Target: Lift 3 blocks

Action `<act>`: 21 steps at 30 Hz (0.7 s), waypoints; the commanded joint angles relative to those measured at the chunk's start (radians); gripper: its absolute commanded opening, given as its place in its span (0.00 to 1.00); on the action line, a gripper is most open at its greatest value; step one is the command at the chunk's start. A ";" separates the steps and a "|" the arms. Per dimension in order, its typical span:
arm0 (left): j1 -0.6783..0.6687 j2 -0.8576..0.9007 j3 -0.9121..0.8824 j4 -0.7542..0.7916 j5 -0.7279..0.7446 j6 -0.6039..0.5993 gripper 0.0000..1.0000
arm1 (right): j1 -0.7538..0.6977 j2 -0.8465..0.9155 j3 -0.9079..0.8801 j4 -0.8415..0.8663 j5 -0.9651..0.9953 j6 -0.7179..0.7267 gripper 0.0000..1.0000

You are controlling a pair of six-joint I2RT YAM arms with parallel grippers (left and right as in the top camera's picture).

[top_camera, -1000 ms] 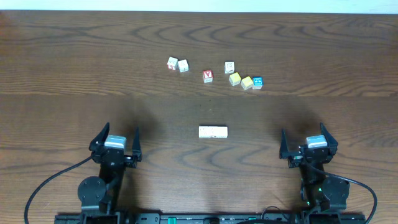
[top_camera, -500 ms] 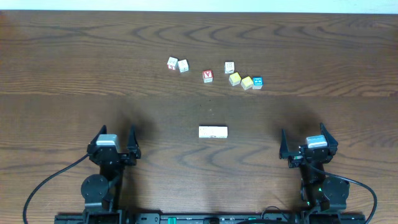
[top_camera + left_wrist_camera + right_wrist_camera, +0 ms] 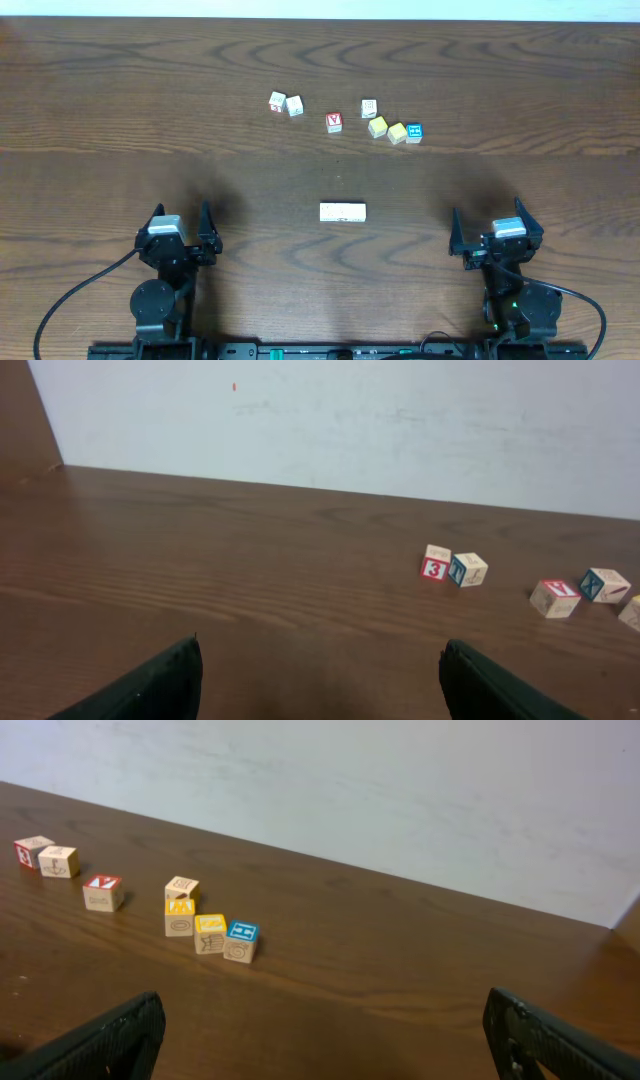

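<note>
Printed cream wooden cube [image 3: 295, 106] (square-edged), dark grained wooden table [image 3: 100, 100]

Dark wooden table [image 3: 100, 90], pale wall [image 3: 400, 780] behind. Toward the far edge, a cube with a red letter [image 3: 334, 122]. Right of it, a close row: first yellow cube [image 3: 377, 127], second yellow cube [image 3: 397, 133], blue cube [image 3: 414, 132]. Nearer, alone at mid-table, a flat white strip [image 3: 342, 212].

left wrist: cube [image 3: 632, 614] cut by right edge | overhead: markings unreadable
</note>
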 commanded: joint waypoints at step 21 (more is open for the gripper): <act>0.004 -0.006 -0.011 -0.046 -0.013 0.078 0.76 | -0.004 -0.006 -0.002 -0.004 0.005 -0.003 0.99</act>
